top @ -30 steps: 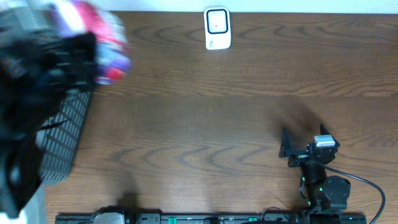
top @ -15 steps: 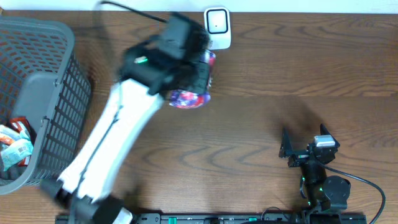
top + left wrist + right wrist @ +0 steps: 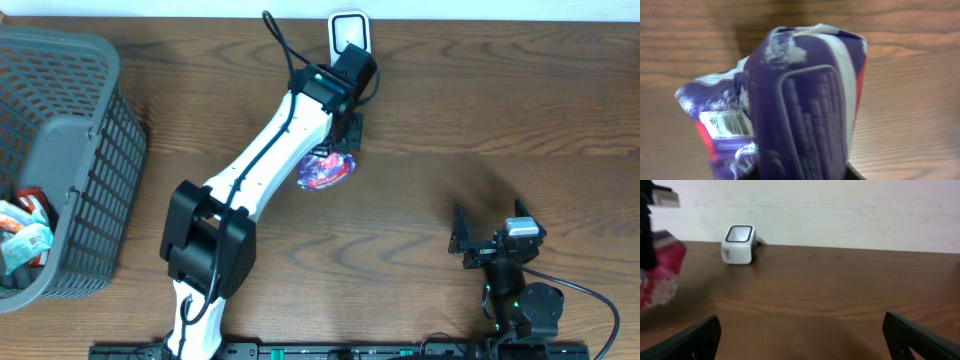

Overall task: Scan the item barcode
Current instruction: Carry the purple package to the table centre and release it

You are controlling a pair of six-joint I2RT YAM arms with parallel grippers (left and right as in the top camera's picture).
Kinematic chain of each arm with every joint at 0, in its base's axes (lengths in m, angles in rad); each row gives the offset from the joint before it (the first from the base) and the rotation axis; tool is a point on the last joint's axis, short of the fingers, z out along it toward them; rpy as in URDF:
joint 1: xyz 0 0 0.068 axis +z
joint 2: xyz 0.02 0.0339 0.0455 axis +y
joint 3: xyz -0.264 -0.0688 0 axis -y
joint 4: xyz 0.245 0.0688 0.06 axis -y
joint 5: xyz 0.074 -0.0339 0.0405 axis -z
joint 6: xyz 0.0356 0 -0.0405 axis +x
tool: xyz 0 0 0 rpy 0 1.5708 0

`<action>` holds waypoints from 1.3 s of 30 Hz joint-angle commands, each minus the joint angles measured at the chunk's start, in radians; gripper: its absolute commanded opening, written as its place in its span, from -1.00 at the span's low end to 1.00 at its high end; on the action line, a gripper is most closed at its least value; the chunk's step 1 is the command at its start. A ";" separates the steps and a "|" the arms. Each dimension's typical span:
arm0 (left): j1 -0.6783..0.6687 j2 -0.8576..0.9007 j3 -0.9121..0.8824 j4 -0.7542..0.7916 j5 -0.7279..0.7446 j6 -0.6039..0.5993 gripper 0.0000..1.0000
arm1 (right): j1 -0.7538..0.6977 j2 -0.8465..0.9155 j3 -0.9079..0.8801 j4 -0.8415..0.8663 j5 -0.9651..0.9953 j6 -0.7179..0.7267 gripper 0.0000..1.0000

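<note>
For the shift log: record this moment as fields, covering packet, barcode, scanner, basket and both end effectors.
packet: purple, crinkled, short of the scanner
barcode: on a white label, facing the left wrist camera
scanner: white, beyond the packet
basket: grey, far left, holding wrapped items
left end effector: at the packet; grip unclear
right end effector: open, empty, far from the packet
</note>
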 commanded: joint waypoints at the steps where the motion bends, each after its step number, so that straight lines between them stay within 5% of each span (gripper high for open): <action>1: -0.005 -0.023 0.011 0.006 0.046 -0.020 0.09 | 0.010 -0.005 -0.001 -0.004 -0.006 0.014 0.98; 4: -0.004 -0.045 0.050 -0.016 0.046 0.022 0.83 | 0.010 -0.005 -0.001 -0.004 -0.006 0.014 0.98; 6: 0.002 -0.077 0.081 -0.033 0.046 0.044 0.98 | 0.010 -0.005 -0.001 -0.004 -0.006 0.014 0.98; 15: 0.148 -0.403 0.164 0.010 0.023 0.079 0.99 | 0.010 -0.005 -0.001 -0.004 -0.006 0.014 0.99; 23: 0.528 -0.650 0.163 -0.072 -0.255 0.078 0.98 | 0.010 -0.005 -0.001 -0.004 -0.006 0.014 0.99; 31: 0.985 -0.657 0.130 -0.211 -0.386 -0.027 0.99 | 0.010 -0.005 -0.001 -0.004 -0.006 0.014 0.98; 39: 1.166 -0.534 -0.037 -0.265 -0.387 -0.261 0.99 | 0.010 -0.005 -0.001 -0.004 -0.006 0.014 0.99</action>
